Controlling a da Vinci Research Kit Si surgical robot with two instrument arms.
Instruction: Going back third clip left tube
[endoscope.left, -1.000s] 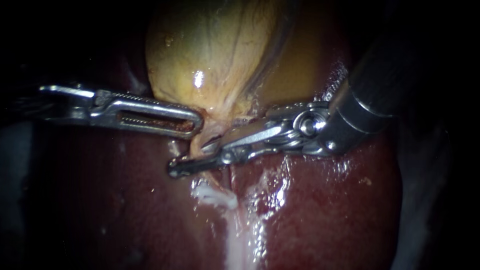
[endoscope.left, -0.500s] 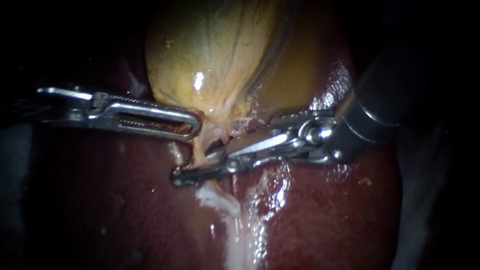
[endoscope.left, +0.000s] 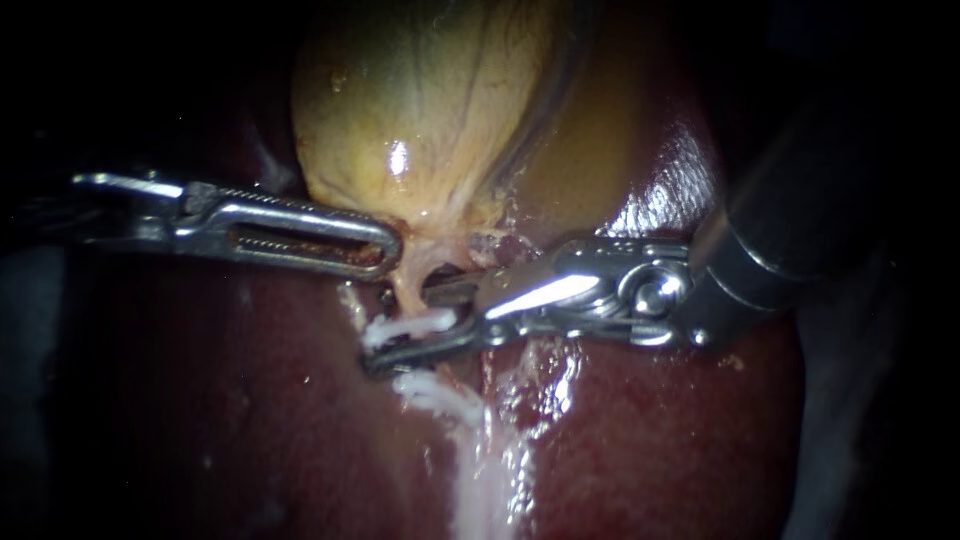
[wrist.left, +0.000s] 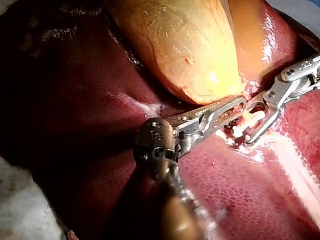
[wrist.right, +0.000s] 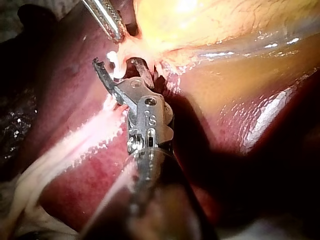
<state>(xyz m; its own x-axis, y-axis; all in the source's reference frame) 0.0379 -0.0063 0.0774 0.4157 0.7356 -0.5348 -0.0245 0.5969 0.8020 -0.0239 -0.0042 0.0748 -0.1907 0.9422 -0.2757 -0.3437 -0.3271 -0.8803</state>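
Right instrument (endoscope.left: 380, 328) hand apart around a white clip (endoscope.left: 415, 322) on the tube (endoscope.left: 405, 285); left instrument (endoscope.left: 390, 245) hand clamped at the gallbladder (endoscope.left: 420, 100) neck.

Endoscope view: the clip sits across the thin pale tube just under the gallbladder neck, between the right hand's two jaws. A gap shows between the jaws; cannot tell if either touches the clip. A second white clip (endoscope.left: 440, 395) lies just below the lower jaw, on the pale strand running down the liver (endoscope.left: 200, 400). The left hand's slotted jaws lie together on the tissue at the neck, just beside the tube's upper end. Left wrist view: clip (wrist.left: 247, 122) is ahead of the left hand, inside the right hand's open jaws. Right wrist view: clip (wrist.right: 116, 62) between the spread jaws, gallbladder beyond.
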